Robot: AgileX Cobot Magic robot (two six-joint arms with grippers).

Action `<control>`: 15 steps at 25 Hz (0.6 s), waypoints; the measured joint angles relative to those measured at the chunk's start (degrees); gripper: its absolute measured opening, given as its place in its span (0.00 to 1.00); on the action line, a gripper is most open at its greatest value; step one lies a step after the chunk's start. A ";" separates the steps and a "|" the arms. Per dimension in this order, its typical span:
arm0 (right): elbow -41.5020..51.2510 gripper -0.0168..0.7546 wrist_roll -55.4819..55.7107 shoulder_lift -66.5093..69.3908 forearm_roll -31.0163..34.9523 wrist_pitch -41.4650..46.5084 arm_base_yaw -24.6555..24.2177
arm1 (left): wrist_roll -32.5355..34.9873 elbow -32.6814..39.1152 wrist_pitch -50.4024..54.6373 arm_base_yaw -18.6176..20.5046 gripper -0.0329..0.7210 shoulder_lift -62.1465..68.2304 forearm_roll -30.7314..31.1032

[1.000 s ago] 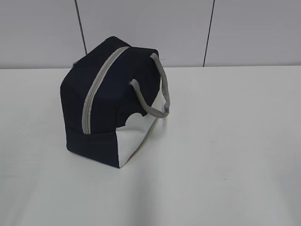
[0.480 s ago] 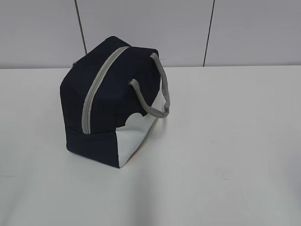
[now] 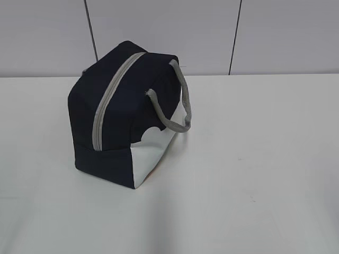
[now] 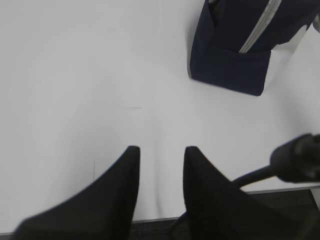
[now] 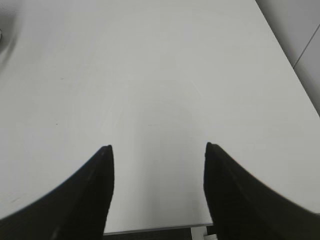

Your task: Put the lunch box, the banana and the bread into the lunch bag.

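Note:
The navy lunch bag (image 3: 122,106) stands on the white table, left of centre, its grey zipper (image 3: 108,100) shut along the top and a grey strap handle (image 3: 180,100) hanging on its right side. It also shows in the left wrist view (image 4: 235,60) at the top right. My left gripper (image 4: 161,148) is open and empty above the table's near edge, well short of the bag. My right gripper (image 5: 157,146) is open wide and empty over bare table. Neither gripper shows in the exterior view. The lunch box, banana and bread are out of view.
The white table (image 3: 254,159) runs to a grey panelled wall (image 3: 212,32) behind. Its near edge shows in both wrist views, and its right edge (image 5: 285,55) in the right wrist view. A black cable (image 4: 295,162) hangs by the left gripper.

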 joint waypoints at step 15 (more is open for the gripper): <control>0.00 0.57 0.00 0.00 0.00 -0.10 6.60 | 0.00 0.00 0.00 -1.83 0.36 0.00 -0.11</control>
